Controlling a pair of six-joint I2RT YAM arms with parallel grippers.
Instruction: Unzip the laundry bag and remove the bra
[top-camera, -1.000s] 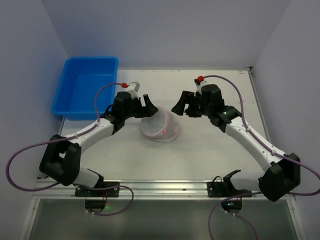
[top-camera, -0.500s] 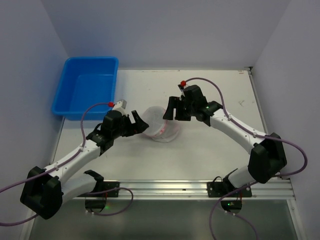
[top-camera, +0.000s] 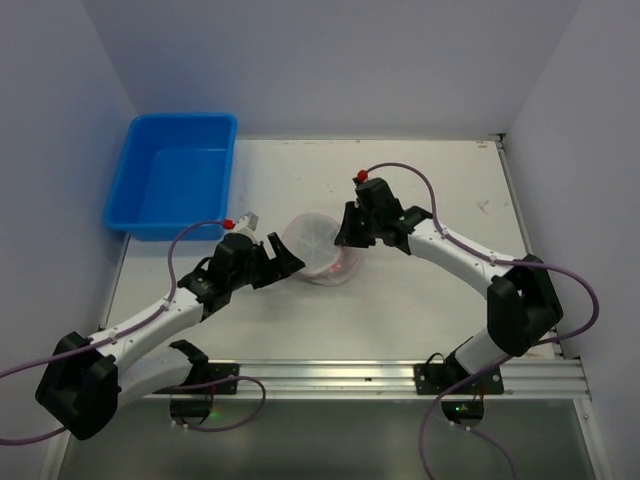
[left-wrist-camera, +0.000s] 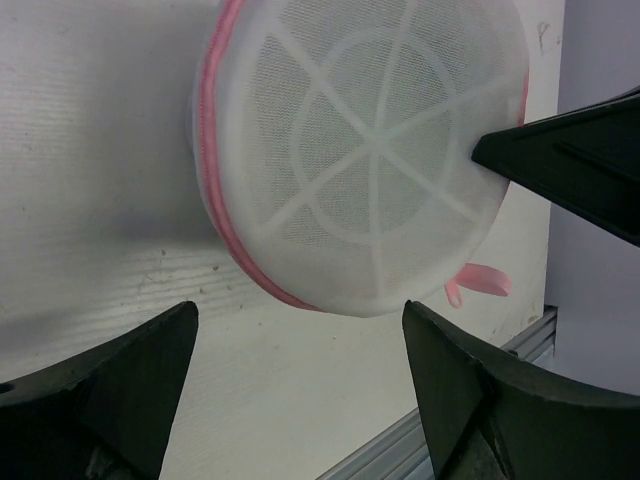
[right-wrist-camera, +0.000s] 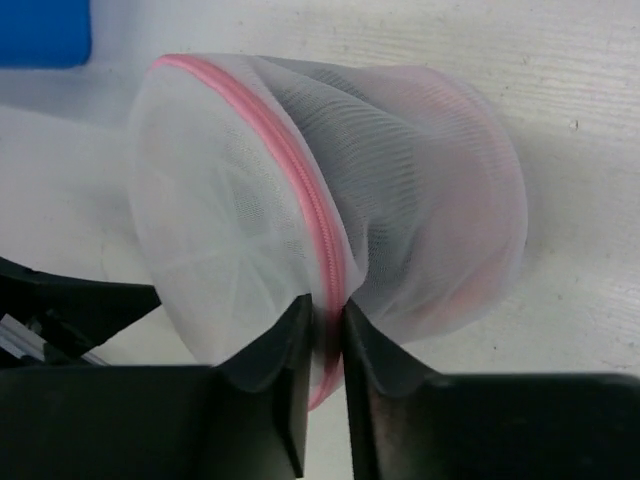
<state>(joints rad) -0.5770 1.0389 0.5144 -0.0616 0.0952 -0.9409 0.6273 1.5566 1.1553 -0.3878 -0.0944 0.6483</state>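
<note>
Laundry bag (top-camera: 318, 245) on table (top-camera: 430, 185), right of bin (top-camera: 176, 190)

The laundry bag (top-camera: 312, 241) — white mesh, pink zipper trim; blue bin (top-camera: 170, 190).

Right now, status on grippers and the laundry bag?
Right gripper shut on laundry bag at pink zipper trim. Left gripper open, short of it. Bag zipped. Nothing blocking.

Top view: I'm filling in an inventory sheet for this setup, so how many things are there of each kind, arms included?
Mesh bag: 1
Blue bin: 1
Robot arms: 2, left arm and right arm
Total: 4
</note>
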